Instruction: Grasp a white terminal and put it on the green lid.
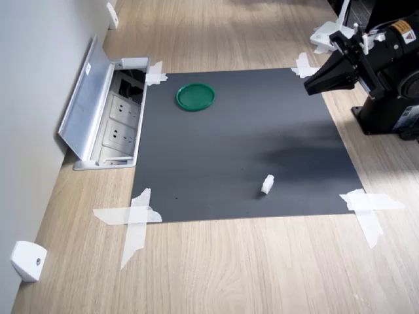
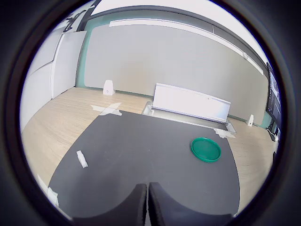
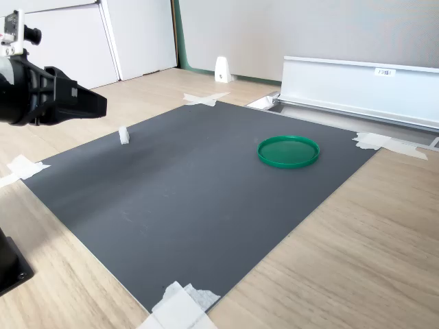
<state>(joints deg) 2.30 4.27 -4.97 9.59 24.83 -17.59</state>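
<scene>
The white terminal [image 1: 267,184] [image 2: 82,158] [image 3: 124,135] stands alone on the black mat, near the mat's front edge in the first exterior view. The green lid [image 1: 195,97] [image 2: 206,149] [image 3: 288,151] lies flat on the far part of the mat, nothing on it. My gripper [image 1: 309,86] [image 2: 146,205] [image 3: 103,106] hovers above the mat's edge, at the first exterior view's upper right, well away from both things. Its fingers are pressed together with nothing between them.
The black mat [image 1: 249,144] is held to the wooden table by white tape [image 1: 134,216] at its corners. A floor socket box with its metal flap [image 1: 85,98] raised sits beside the mat. A white bracket [image 1: 28,260] stands against the wall. The arm's base [image 1: 393,118] is at the first exterior view's right.
</scene>
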